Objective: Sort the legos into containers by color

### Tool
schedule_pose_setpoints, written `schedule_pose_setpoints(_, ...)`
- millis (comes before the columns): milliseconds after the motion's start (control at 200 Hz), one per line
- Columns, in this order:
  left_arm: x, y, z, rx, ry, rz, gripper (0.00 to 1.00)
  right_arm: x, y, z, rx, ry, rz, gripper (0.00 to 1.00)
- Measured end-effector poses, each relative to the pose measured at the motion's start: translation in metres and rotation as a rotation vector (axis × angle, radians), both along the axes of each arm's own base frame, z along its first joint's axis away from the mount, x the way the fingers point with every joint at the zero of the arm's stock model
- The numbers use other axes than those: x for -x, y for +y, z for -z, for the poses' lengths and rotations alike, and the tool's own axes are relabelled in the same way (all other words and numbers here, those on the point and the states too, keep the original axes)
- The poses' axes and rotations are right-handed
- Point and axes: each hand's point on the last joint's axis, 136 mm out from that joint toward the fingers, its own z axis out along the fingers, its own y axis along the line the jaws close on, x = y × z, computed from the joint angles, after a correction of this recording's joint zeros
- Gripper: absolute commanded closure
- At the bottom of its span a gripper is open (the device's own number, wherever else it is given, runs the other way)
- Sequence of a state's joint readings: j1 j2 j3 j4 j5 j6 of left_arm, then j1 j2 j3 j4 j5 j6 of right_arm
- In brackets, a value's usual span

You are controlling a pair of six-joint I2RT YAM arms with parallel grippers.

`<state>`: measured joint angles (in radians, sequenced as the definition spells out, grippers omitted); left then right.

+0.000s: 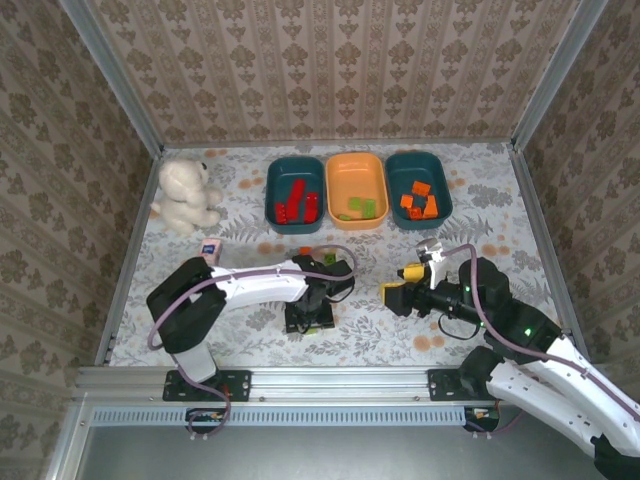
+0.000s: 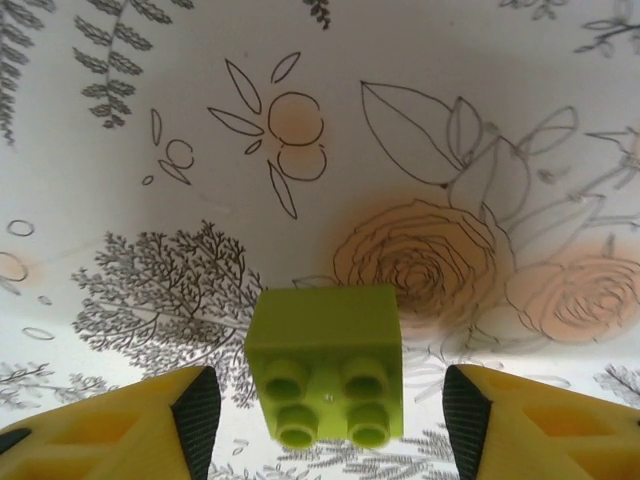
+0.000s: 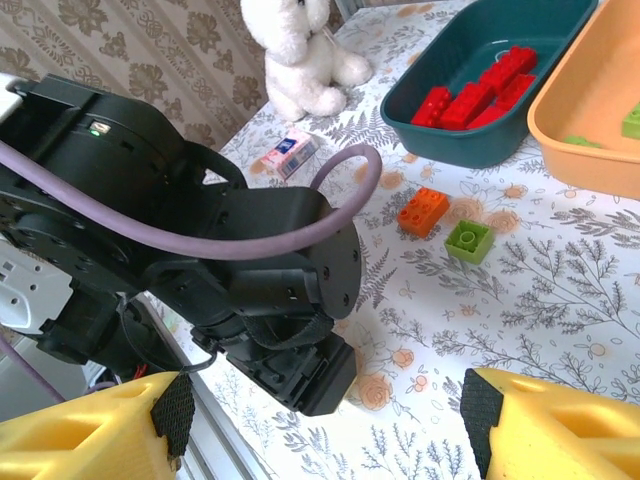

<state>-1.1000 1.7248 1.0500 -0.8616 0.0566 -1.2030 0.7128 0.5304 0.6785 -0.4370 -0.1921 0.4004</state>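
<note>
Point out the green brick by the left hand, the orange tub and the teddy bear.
green brick (image 2: 325,365), left wrist view, studded face.
orange tub (image 1: 357,178), top external view, bare floor.
teddy bear (image 1: 187,197), top external view, body.

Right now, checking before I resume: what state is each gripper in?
Left gripper: open around a light green lego, not touching it.
Right gripper: open, empty.

In the right wrist view, the white plush teddy bear (image 3: 300,55) is cut off by the top edge of the frame, and the orange oval plastic tub (image 3: 585,160) runs out past the right edge.
</note>
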Motion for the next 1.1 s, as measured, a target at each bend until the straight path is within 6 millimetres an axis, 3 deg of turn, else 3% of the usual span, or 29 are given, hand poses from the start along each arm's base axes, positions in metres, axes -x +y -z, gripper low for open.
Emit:
schedule_pose_setpoints(45, 0.000, 0.000, 0.003, -0.001, 0.004, -0.003, 0.45, 0.000, 0.000, 0.001, 0.002, 0.004, 0.000, 0.26)
schedule_pose_setpoints(160, -0.001, -0.002, 0.007, 0.000, 0.007, 0.003, 0.74, -0.001, 0.001, 0.002, 0.001, 0.010, 0.002, 0.26)
schedule_pose_setpoints(215, -0.001, -0.003, 0.005, 0.004, 0.006, 0.003, 0.80, -0.001, 0.001, 0.002, -0.002, 0.013, 0.004, 0.26)
schedule_pose_setpoints(450, -0.004, -0.005, -0.001, 0.000, -0.006, 0.021, 0.83, -0.001, 0.001, 0.003, -0.006, 0.025, 0.009, 0.26)
schedule_pose_setpoints(565, -0.021, -0.019, -0.023, 0.027, -0.051, 0.051, 0.82, -0.002, 0.000, 0.007, 0.010, 0.038, 0.018, 0.26)
schedule_pose_setpoints(690, -0.065, -0.052, -0.071, 0.143, -0.159, 0.083, 0.82, -0.007, -0.005, 0.011, 0.032, 0.040, 0.056, 0.26)
schedule_pose_setpoints(855, -0.146, -0.078, -0.128, 0.264, -0.315, 0.102, 0.82, -0.020, -0.012, 0.010, 0.070, 0.038, 0.131, 0.26)
schedule_pose_setpoints(970, -0.201, -0.085, -0.140, 0.287, -0.386, 0.122, 0.83, -0.033, -0.015, 0.012, 0.104, 0.048, 0.181, 0.26)
schedule_pose_setpoints(1100, -0.259, -0.092, -0.132, 0.289, -0.432, 0.149, 0.83, -0.051, -0.018, 0.018, 0.142, 0.080, 0.237, 0.26)
